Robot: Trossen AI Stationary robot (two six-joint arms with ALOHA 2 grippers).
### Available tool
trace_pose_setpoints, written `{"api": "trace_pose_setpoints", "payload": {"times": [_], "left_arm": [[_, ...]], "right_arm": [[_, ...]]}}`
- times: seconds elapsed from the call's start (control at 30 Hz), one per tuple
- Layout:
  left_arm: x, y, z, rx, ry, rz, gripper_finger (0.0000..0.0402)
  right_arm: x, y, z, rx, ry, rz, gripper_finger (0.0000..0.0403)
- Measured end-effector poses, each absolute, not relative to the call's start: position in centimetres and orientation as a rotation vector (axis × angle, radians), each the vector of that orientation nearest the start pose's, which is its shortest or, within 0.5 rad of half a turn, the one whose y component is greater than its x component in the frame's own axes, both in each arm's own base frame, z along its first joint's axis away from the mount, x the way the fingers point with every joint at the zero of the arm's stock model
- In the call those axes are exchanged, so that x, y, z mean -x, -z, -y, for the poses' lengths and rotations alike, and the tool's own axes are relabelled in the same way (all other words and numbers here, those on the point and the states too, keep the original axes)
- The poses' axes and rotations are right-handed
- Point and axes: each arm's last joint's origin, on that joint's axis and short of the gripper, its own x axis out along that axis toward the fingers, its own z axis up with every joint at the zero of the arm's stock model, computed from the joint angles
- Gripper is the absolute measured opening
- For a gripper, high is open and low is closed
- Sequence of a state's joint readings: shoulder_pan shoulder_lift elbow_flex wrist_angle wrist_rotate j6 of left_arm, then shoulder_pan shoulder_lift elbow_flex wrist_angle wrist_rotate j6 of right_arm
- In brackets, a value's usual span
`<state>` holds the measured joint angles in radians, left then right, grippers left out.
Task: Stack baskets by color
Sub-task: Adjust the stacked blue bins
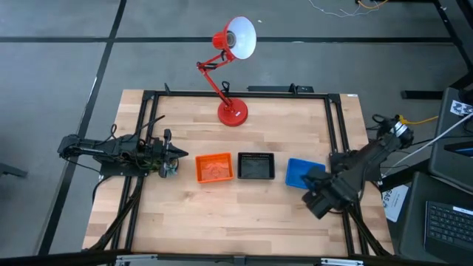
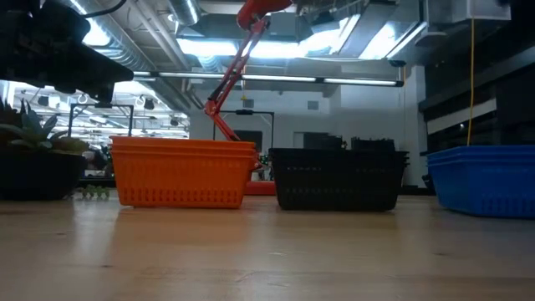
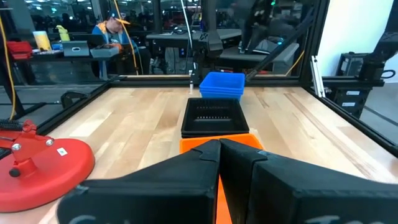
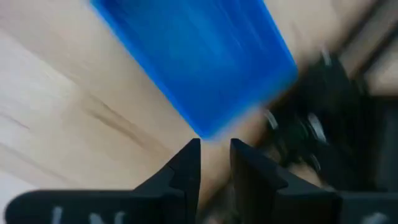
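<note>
Three baskets rest on their bottoms in a row across the table's middle: orange (image 1: 214, 168) on the left, black (image 1: 256, 166) in the centre, blue (image 1: 301, 171) on the right. In the low view the orange (image 2: 184, 171) and blue (image 2: 485, 180) baskets show layered rims. My left gripper (image 1: 172, 156) hangs shut and level, just left of the orange basket (image 3: 249, 142), touching nothing. My right gripper (image 4: 216, 155) points steeply down above the table beside a corner of the blue basket (image 4: 199, 62). Its fingers stand apart with only wood between them.
A red desk lamp stands on its round base (image 1: 232, 112) at the table's far middle, its head (image 1: 240, 37) reaching past the far edge. Black frame rails (image 1: 336, 125) run along the table's left, right and far sides. Bare wood lies along the near edge.
</note>
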<state>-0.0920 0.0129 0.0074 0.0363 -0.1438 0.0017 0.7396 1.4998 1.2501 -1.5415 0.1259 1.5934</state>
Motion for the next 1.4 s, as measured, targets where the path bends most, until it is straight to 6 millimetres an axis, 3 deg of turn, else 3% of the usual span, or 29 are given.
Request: {"api": "trace_pose_setpoints", "payload": {"times": [0.1,0.27,0.67,0.8,1.07,1.4], "left_arm": [[-9.8,-16.9,0.5,0.019,-0.051,0.032,0.0001],[-9.8,-16.9,0.5,0.020,-0.052,0.031,0.0001],[-9.8,-16.9,0.5,0.020,-0.052,0.032,0.0001],[-9.8,-16.9,0.5,0.020,-0.052,0.032,0.0001],[-9.8,-16.9,0.5,0.020,-0.052,0.032,0.0001],[-9.8,-16.9,0.5,0.020,-0.052,0.032,0.0001]], "right_arm": [[-15.0,-25.4,-14.6,-0.487,0.964,-1.595,0.0088],[-13.7,-23.9,-14.3,-0.610,0.943,-1.684,0.0088],[-12.5,-18.8,-12.6,-0.671,1.190,-1.560,0.0088],[-12.7,-17.5,-12.2,-0.710,1.187,-1.517,0.0088],[-13.9,-17.1,-11.2,-0.705,1.184,-1.337,0.0088],[-14.0,-17.3,-10.4,-0.683,1.241,-1.306,0.0088]]}}
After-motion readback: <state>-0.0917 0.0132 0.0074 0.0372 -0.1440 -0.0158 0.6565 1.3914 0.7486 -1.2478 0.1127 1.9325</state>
